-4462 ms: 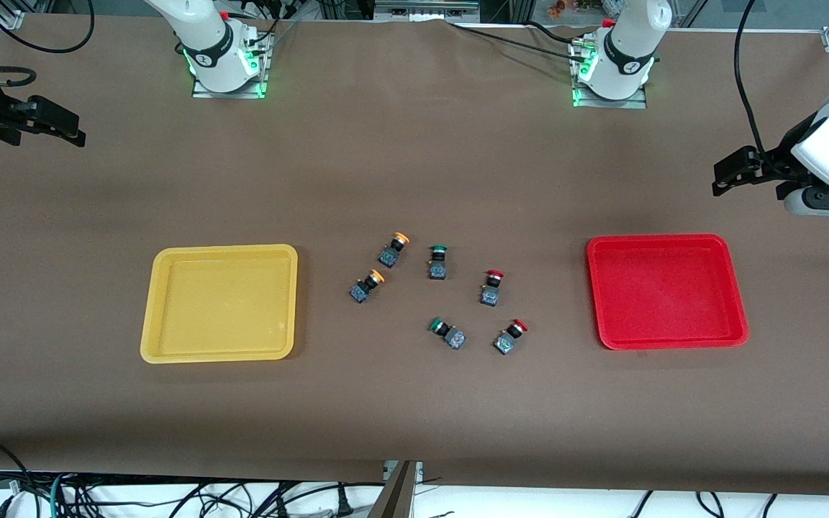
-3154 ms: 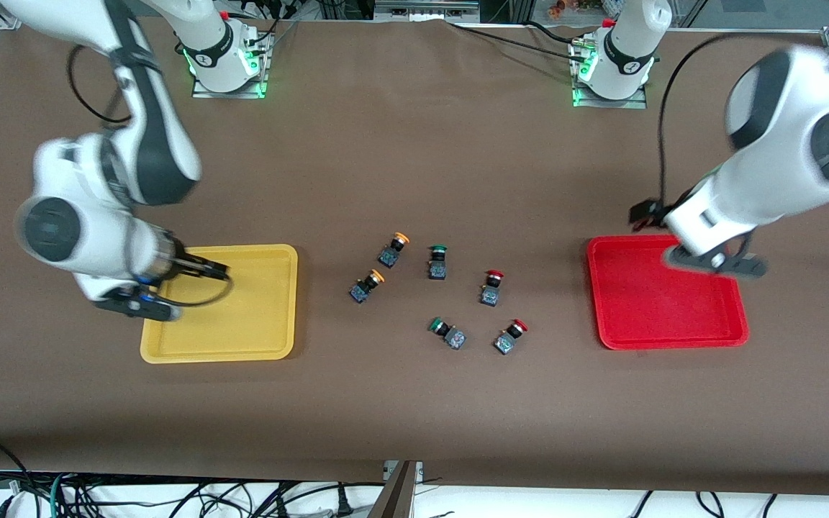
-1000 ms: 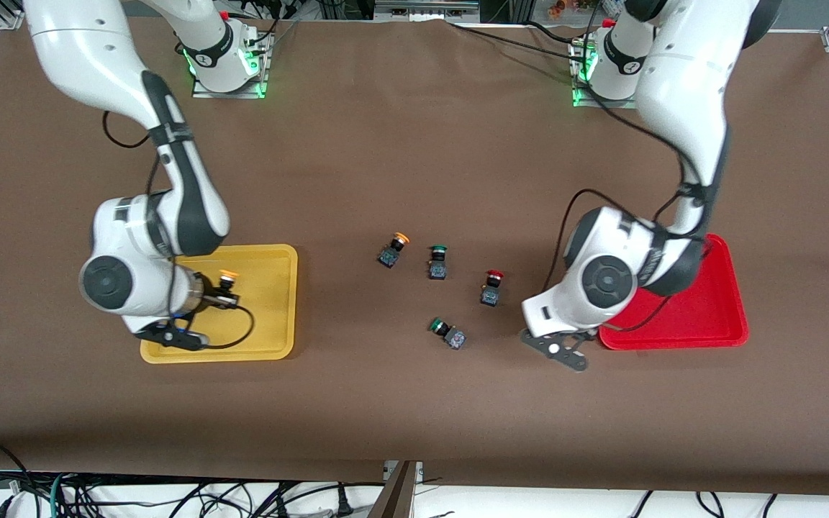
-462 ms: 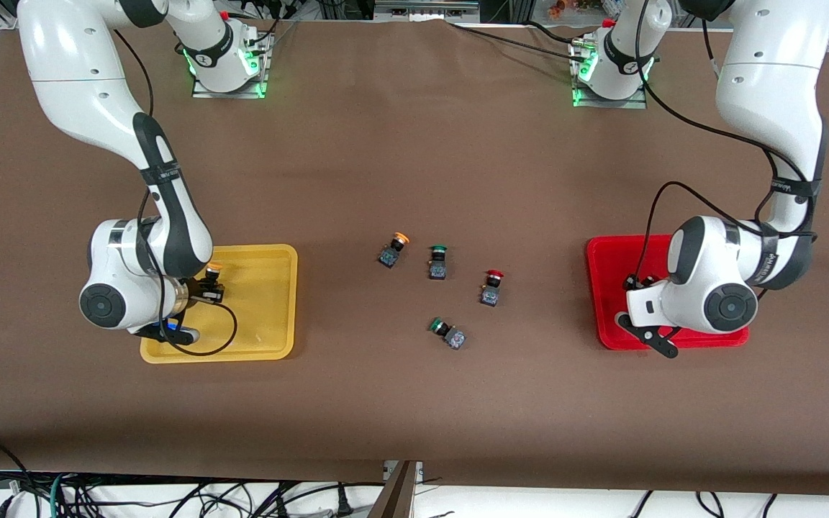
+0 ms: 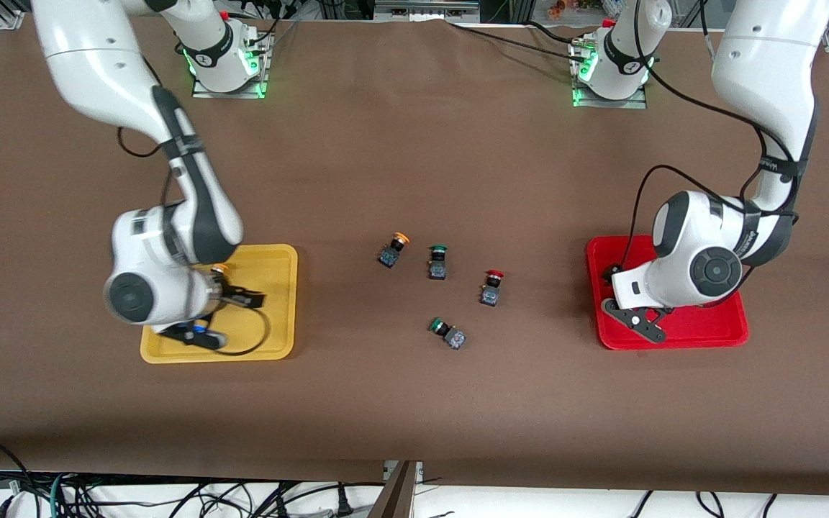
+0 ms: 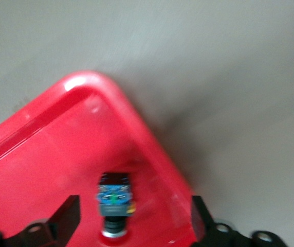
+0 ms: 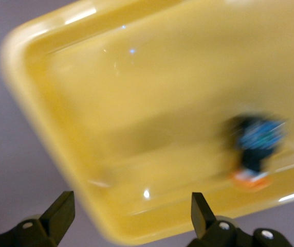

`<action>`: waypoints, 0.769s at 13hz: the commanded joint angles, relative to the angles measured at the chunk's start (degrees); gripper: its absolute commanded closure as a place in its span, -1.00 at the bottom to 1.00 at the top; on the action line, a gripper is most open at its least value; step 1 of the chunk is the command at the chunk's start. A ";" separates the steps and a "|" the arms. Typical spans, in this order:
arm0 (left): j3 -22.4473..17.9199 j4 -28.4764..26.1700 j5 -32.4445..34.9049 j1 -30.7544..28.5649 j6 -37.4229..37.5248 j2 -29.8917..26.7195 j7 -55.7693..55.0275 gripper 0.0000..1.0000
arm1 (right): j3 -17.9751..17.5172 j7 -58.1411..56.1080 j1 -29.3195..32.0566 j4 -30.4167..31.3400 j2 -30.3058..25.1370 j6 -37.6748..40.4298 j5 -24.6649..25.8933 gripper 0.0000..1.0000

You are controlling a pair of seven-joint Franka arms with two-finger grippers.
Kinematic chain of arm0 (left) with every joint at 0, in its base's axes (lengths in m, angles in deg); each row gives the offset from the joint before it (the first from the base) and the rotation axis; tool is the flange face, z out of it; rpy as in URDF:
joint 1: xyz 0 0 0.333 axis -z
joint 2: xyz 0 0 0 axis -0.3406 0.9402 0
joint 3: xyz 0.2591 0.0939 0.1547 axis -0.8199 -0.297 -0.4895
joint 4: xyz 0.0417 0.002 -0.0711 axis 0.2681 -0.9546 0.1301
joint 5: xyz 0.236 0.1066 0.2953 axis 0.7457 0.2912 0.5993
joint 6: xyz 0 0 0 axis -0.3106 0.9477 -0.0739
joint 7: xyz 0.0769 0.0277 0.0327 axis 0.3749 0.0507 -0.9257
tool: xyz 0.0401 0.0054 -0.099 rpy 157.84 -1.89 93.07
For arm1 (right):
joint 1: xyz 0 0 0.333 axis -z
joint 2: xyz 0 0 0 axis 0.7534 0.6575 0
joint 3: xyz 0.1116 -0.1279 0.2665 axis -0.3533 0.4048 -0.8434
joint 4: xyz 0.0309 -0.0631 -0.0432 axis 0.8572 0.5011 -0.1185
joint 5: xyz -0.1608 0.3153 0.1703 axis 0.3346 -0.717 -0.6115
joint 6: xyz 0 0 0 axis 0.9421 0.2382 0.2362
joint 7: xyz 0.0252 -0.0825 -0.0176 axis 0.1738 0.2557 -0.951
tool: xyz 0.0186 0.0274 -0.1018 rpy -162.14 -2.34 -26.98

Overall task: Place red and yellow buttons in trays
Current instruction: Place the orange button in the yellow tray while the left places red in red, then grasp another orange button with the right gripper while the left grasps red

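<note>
The yellow tray point(image 5: 270, 338) holds one yellow button point(image 5: 219, 269), which also shows in the right wrist view point(image 7: 255, 146). My right gripper point(image 5: 245, 296) is open and empty over this tray point(image 7: 59, 128), beside the button. The red tray point(image 5: 709, 332) holds one red button point(image 6: 113, 198), hidden under the left arm in the front view. My left gripper point(image 5: 610, 275) is open over that button near the tray's corner point(image 6: 85, 85). One yellow button point(image 5: 393, 249) and one red button point(image 5: 491, 286) lie on the table between the trays.
Two green-capped switches lie among the loose buttons, one point(image 5: 437, 260) between the yellow and red ones, the other point(image 5: 447, 333) nearer the front camera. The brown table mat point(image 5: 414, 403) stretches round the trays.
The left gripper carried a red button to the red tray and let it go. The right gripper let go of the yellow button in the yellow tray and shifted toward the table's middle.
</note>
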 commanded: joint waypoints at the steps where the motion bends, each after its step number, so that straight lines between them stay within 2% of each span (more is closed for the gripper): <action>1: 4.78 1.58 -0.90 1.85 -0.24 0.06 -15.55 -1.00 | -0.09 14.19 -6.96 -0.02 2.48 -6.82 -2.06 -1.00; 2: 6.28 3.06 -2.64 2.73 -2.69 1.90 -20.31 -1.00 | -0.09 16.23 -8.72 -0.02 3.37 -8.58 -5.21 -1.00; 4: 6.73 3.87 -3.98 6.41 -10.06 5.50 -26.13 -1.00 | -0.09 18.52 -12.32 -0.02 4.43 -11.75 -10.06 -1.00; 6: 6.04 3.61 -2.93 11.32 -16.74 10.15 -31.14 -1.00 | -0.09 20.37 -15.40 -0.02 5.13 -12.47 -10.17 -1.00; 7: 5.33 3.87 -2.14 12.57 -18.00 10.61 -32.12 -1.00 | -0.09 20.73 -16.81 -0.02 5.74 -12.56 -10.08 -1.00; 10: 4.89 3.96 2.52 12.84 -22.30 12.72 -33.27 -1.00 | 0.00 20.82 -19.01 0.06 6.71 -13.08 -9.99 -0.96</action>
